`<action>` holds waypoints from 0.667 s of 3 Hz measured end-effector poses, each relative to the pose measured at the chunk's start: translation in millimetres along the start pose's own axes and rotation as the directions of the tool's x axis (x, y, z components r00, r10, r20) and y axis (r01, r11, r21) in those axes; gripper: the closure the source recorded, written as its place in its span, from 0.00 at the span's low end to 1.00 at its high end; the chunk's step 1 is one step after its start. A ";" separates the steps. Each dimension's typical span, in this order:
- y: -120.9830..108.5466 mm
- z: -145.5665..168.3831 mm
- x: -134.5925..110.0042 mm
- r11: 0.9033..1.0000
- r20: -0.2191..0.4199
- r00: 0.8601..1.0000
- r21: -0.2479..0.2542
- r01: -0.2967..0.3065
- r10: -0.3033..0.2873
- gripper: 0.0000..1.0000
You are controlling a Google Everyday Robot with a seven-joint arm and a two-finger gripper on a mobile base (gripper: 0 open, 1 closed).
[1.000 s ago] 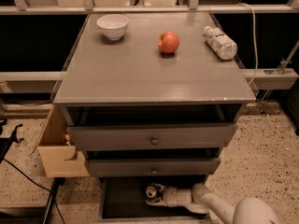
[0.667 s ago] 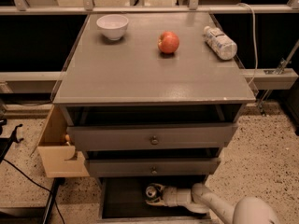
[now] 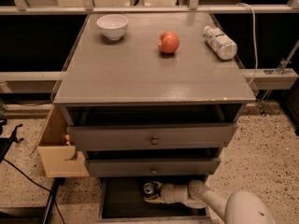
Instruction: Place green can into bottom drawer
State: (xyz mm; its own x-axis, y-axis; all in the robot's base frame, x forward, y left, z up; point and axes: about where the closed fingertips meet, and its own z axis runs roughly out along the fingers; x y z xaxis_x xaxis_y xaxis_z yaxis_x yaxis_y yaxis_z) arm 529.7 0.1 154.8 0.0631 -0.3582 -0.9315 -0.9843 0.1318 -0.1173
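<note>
1. Speckled stone floor [image 3: 266,143] spreads around a grey cabinet [image 3: 154,111] with dark openings behind it. All of it shows in the one camera view.
2. My jaws sit low in the picture, inside the bottom drawer [image 3: 122,204], which is pulled out from under the cabinet and shows a dark interior.
3. My pale arm [image 3: 208,199] reaches in from the lower right and lies across the drawer's right part, ending at the jaws.
4. The jaws are clamped on the green can [image 3: 149,188]. The can stands upright between them, its silver top facing up, in the back middle of the drawer.
5. Left of the jaws the drawer floor runs dark to its left wall.
6. Directly above the jaws is the lower knobbed drawer [image 3: 152,166], and above that the upper knobbed drawer [image 3: 152,137]. Both are slightly pulled out.
7. Far above the jaws is the bench [image 3: 140,78], the cabinet's flat grey top.
8. A red apple [image 3: 168,42] rests on the bench, above and slightly right of the jaws.
9. A white bowl [image 3: 112,26] stands at the bench's back left, well apart from the apple.
10. A white plastic bottle [image 3: 220,42] lies on its side at the back right.
11. Up and to the left of the jaws, a pale wooden box [image 3: 53,158] sits against the cabinet's left side.
</note>
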 end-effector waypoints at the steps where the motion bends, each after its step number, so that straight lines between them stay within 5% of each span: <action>1: 0.0 0.0 0.0 1.000 0.000 1.000 0.000 0.000 0.000 0.81; 2: 0.0 0.0 0.0 1.000 0.000 1.000 0.000 0.000 0.000 0.58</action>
State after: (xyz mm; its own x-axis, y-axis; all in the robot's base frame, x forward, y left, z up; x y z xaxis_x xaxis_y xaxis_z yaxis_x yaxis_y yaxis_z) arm 529.7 0.2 154.8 0.0631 -0.3582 -0.9315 -0.9843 0.1318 -0.1173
